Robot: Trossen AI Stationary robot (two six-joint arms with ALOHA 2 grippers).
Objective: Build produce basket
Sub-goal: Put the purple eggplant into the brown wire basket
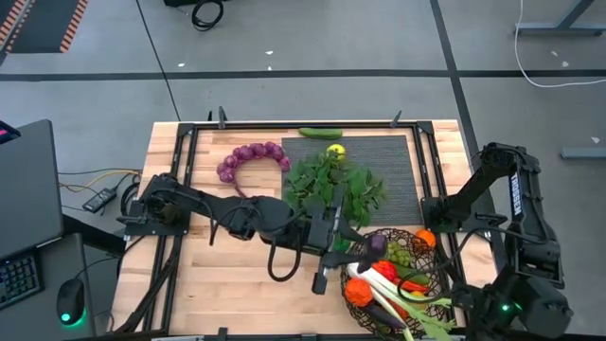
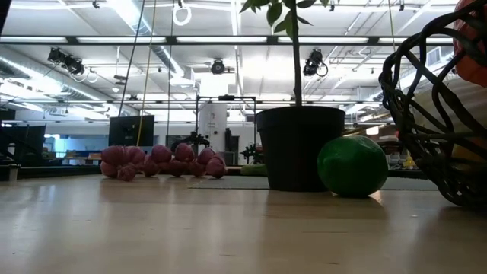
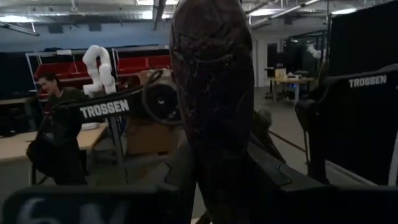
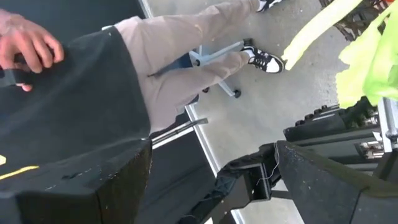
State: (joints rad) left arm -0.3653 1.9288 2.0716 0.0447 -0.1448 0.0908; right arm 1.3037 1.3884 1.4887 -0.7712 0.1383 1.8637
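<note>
The wire basket (image 1: 428, 284) stands at the near right and holds orange tomatoes (image 1: 358, 291), green grapes (image 1: 399, 254), a red chili (image 1: 383, 271) and a leek (image 1: 421, 320). My left gripper (image 1: 356, 248) reaches in from the left, shut on a dark purple vegetable (image 1: 376, 244) over the basket's left rim. A string of red onions, a cucumber (image 1: 320, 133) and a lemon (image 1: 335, 150) lie at the far side. My right gripper (image 4: 205, 193) is open with nothing between its fingers, off the table's right side. My left gripper pinches the dark purple vegetable's lower part (image 3: 217, 177) between its two fingers, which come about level from the table's left. The vegetable stands upright (image 3: 211, 81) between them, lifted clear above the basket's rim.
A potted leafy plant (image 1: 331, 189) stands mid-table on the edge of a black ribbed mat (image 1: 388, 161), with a green round fruit (image 2: 351, 166) beside its pot (image 2: 298, 148). A seated person (image 4: 174, 68) shows beyond the table. Bare wood lies at the near left.
</note>
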